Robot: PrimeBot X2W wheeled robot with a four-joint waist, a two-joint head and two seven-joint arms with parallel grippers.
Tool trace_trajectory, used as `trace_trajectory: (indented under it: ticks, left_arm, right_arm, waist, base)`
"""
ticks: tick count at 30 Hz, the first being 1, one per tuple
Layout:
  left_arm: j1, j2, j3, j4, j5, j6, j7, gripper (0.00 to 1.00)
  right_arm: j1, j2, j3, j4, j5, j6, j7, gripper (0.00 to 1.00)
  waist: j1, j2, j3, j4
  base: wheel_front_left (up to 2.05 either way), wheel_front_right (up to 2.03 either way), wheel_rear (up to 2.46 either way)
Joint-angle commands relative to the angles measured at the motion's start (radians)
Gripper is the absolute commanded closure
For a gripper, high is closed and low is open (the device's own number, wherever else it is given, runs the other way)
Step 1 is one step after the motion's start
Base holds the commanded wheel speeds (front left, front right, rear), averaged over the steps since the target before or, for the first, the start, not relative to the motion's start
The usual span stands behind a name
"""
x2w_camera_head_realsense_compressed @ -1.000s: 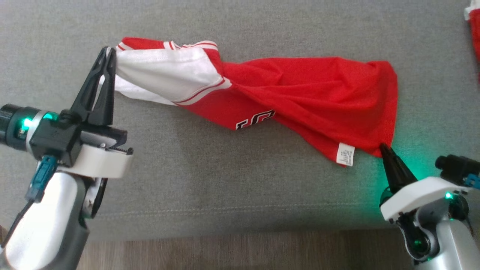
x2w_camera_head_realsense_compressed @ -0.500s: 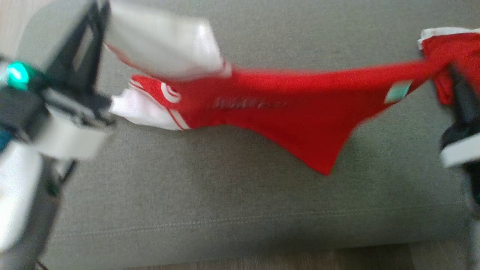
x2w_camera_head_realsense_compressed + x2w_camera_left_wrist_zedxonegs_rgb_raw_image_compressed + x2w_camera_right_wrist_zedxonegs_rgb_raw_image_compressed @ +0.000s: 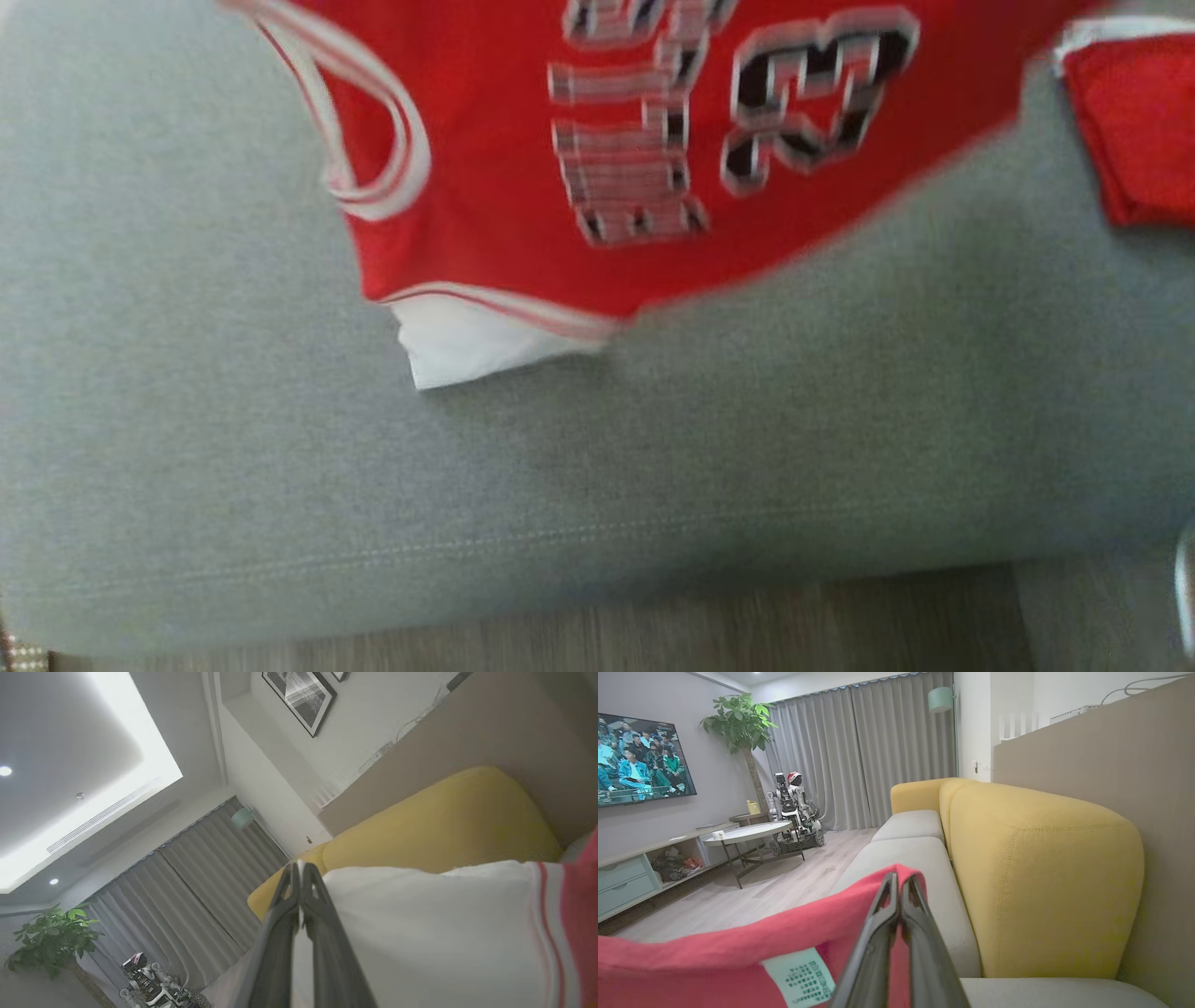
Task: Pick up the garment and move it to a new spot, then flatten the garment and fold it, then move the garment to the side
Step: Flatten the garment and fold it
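The garment is a red jersey with white trim and black-and-white lettering. It hangs in the air above the grey sofa seat, its white sleeve end dangling lowest. In the left wrist view my left gripper is shut on the garment's white sleeve. My right gripper is shut on the red hem of the garment, beside its pale green care label.
Another red and white cloth lies at the sofa seat's right end. Wooden floor runs along the seat's front edge. A yellow backrest stands behind the seat. Across the room are a round table and a TV.
Both grippers have lifted the garment off the seat and partly out of the head view's top edge. The garment now hangs spread, lettering facing the camera. The head view has also shifted.
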Motion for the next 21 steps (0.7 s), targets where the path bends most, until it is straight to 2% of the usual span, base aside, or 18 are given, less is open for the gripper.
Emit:
trace_trajectory:
  ticks: [1,3,7,9,12,14,16,21]
  left_arm:
    - [-0.073,0.056,0.025,0.016,0.003,0.002,-0.002,1.00]
    - [-0.174,0.066,-0.022,0.105,0.020,0.002,-0.026,1.00]
    - [-0.384,0.080,-0.093,0.292,0.141,0.005,-0.107,1.00]
    - [-0.491,0.081,-0.112,0.379,0.231,0.040,-0.168,1.00]
    - [-0.632,0.063,-0.124,0.444,0.329,0.128,-0.223,1.00]
    - [-0.693,0.036,-0.121,0.424,0.341,0.172,-0.231,1.00]
    - [-0.700,0.033,-0.132,0.341,0.332,0.194,-0.232,1.00]
    - [-0.509,0.096,-0.164,0.171,0.261,0.232,-0.232,1.00]
  right_arm:
    - [-0.063,-0.002,0.023,-0.005,-0.012,0.000,-0.006,1.00]
    - [-0.160,-0.001,0.043,0.067,-0.039,0.000,-0.035,1.00]
    - [-0.347,0.033,0.072,0.219,-0.073,0.000,-0.154,1.00]
    - [-0.422,0.055,0.070,0.290,-0.098,0.000,-0.256,1.00]
    - [-0.511,0.068,0.063,0.387,-0.137,0.000,-0.401,1.00]
    - [-0.558,0.055,0.064,0.435,-0.161,0.000,-0.466,1.00]
    - [-0.582,0.041,0.078,0.470,-0.171,0.000,-0.513,1.00]
    - [-0.543,0.002,0.152,0.558,-0.135,0.000,-0.574,1.00]
  waist:
    - [0.0000,0.0000,0.053,-0.018]
    - [0.0000,0.0000,0.100,-0.029]
    - [0.0000,0.0000,0.191,-0.066]
    - [0.0000,0.0000,0.222,-0.089]
    - [0.0000,0.0000,0.257,-0.096]
    - [0.0000,0.0000,0.286,-0.077]
    - [0.0000,0.0000,0.308,-0.053]
    - [0.0000,0.0000,0.323,0.001]
  base:
    - [0.00,0.00,0.00]
    - [0.00,0.00,0.00]
    - [0.00,0.00,0.00]
    - [0.00,0.00,0.00]
    - [0.00,0.00,0.00]
    - [0.00,0.00,0.00]
    - [0.00,0.00,0.00]
    - [0.00,0.00,0.00]
